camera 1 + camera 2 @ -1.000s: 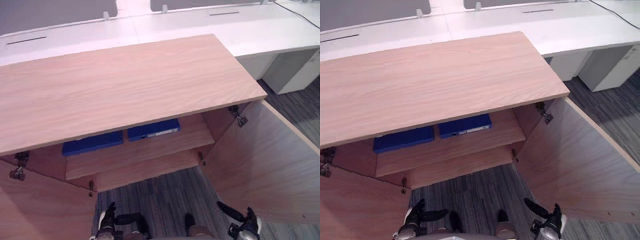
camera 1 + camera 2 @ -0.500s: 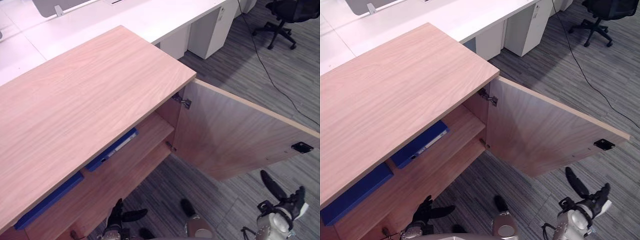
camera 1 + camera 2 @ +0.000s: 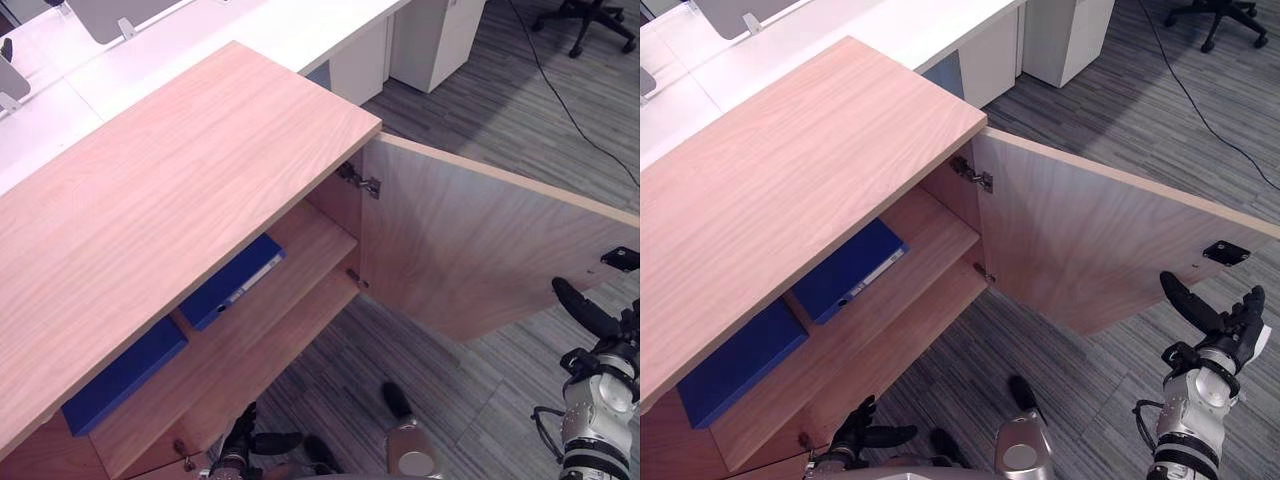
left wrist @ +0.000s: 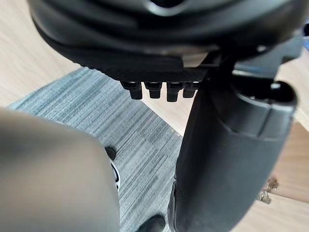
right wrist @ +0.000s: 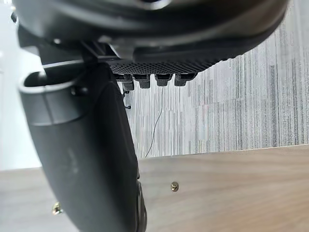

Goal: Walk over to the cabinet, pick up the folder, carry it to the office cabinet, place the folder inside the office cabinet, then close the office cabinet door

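Left robot hand (image 4: 164, 67) empty over grey carpet (image 4: 130, 135).

Blue folders (image 3: 845, 270), pale wood-grain cabinet (image 3: 790, 170), grey striped carpet (image 3: 1110, 100), white desks (image 3: 870, 25).

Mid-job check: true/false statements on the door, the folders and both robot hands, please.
1. The cabinet's right door stands open. True.
2. Two blue folders lie on the shelf inside. True.
3. The right robot hand grips a folder. False: it is open and empty, near the door's free edge.
4. A folder lies on the cabinet top. False: both lie on the shelf below it.
5. The left robot hand presses the door. False: it hangs low before the cabinet, touching nothing.
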Tool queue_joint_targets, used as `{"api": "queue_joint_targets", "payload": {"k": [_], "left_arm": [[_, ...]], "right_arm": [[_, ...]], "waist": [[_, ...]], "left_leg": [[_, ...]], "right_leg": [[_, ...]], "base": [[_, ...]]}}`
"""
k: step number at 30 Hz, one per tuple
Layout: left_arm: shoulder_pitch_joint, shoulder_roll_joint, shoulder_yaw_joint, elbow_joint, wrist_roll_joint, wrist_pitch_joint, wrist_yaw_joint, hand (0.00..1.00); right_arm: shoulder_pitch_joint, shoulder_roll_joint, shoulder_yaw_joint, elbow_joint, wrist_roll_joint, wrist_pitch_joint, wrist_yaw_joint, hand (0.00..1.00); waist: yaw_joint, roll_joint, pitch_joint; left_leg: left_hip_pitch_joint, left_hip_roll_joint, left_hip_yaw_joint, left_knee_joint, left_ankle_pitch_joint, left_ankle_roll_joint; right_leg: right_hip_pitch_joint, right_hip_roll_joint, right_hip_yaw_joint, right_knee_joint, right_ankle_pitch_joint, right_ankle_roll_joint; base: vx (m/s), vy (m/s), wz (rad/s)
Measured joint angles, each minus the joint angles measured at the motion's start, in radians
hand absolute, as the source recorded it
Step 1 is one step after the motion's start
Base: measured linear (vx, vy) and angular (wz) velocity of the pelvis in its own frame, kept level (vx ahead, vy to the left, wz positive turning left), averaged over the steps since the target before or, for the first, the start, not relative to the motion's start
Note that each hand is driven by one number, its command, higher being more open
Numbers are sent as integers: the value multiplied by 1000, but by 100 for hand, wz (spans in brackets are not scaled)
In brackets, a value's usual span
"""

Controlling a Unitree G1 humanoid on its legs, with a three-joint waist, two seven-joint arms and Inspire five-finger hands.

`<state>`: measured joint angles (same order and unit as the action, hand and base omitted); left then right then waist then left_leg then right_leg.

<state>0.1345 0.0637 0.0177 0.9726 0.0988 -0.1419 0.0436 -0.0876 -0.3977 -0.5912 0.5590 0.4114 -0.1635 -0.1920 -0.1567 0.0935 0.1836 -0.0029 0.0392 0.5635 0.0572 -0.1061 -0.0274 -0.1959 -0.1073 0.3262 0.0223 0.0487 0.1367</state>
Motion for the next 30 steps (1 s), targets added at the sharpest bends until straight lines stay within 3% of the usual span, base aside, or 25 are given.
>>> {"api": "queue_joint_targets", "payload": {"k": [4, 8, 11, 21, 25, 30], "left_arm": [[0, 6, -8, 5, 3, -3, -1, 100], [-1, 19, -25, 4, 41, -4, -6, 100], [-3, 26, -30, 4, 64, -5, -7, 100], [-15, 53, -46, 6, 100, -3, -6, 100], [-25, 65, -44, 20, 101, 3, -4, 100], [-42, 72, -17, 32, 141, 13, 3, 100]], "right_arm": [[3, -15, 35, 1, 0, -1, 9, 100], [23, -40, 165, -26, -8, -1, 41, 100], [37, -34, 249, -62, -33, 0, 58, 100], [75, -40, 292, -81, -143, 29, 59, 100], [176, 43, 290, -213, -144, 56, 26, 100], [430, 237, 353, -507, -154, 58, 21, 100]], "waist": [[-11, 6, -4], [-23, 4, -5], [-25, -3, -6], [-24, -42, -2], [-23, -60, -7], [-25, -96, -9]], "left_leg": [[0, -8, -2, -17, 8, 7], [9, -9, -2, -20, 8, 7], [13, -10, -2, -17, 9, 8], [22, -17, -15, -18, 24, 16], [23, -12, -36, -16, 29, 14], [16, 23, -35, 41, 5, -2]], "right_leg": [[1, -3, -6, -7, 11, 4], [6, -3, -13, -4, 16, 10], [9, -4, -12, 0, 17, 10], [10, -7, -15, 14, 21, 14], [21, -4, -30, 14, 23, 13], [38, 17, -29, 13, 31, 4]], "base": [[29, -28, -1], [0, -40, -5], [-45, -55, -1], [-44, -55, 1], [-13, -62, 8], [-11, -66, -3]]}}
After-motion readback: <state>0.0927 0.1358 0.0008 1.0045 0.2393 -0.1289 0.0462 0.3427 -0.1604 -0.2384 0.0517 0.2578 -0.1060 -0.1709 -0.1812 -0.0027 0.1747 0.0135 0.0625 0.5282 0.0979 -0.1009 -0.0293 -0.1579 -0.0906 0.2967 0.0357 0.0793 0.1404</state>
